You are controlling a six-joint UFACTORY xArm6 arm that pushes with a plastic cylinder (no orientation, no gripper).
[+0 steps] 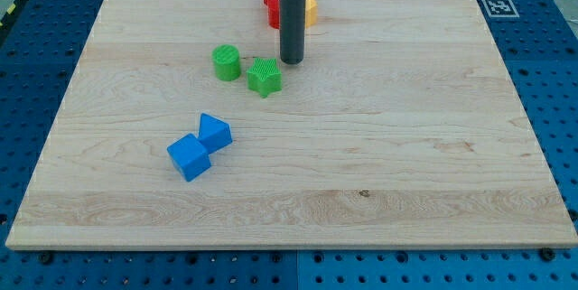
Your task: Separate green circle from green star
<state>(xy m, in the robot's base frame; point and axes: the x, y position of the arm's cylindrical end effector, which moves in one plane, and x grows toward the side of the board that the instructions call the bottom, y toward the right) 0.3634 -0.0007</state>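
The green circle (226, 61) sits on the wooden board toward the view's upper left of centre. The green star (265, 77) lies just to its right and slightly lower, with a small gap between them. My tip (291, 60) stands on the board just to the upper right of the green star, close to it but apart as far as I can tell. The rod rises straight up out of the view's top.
Two blue blocks (200, 145) touch each other lower left of the green pair. A red block (271, 4) and a yellow block (310, 6) sit at the top edge, partly hidden behind the rod. The wooden board (361, 163) rests on a blue pegboard table.
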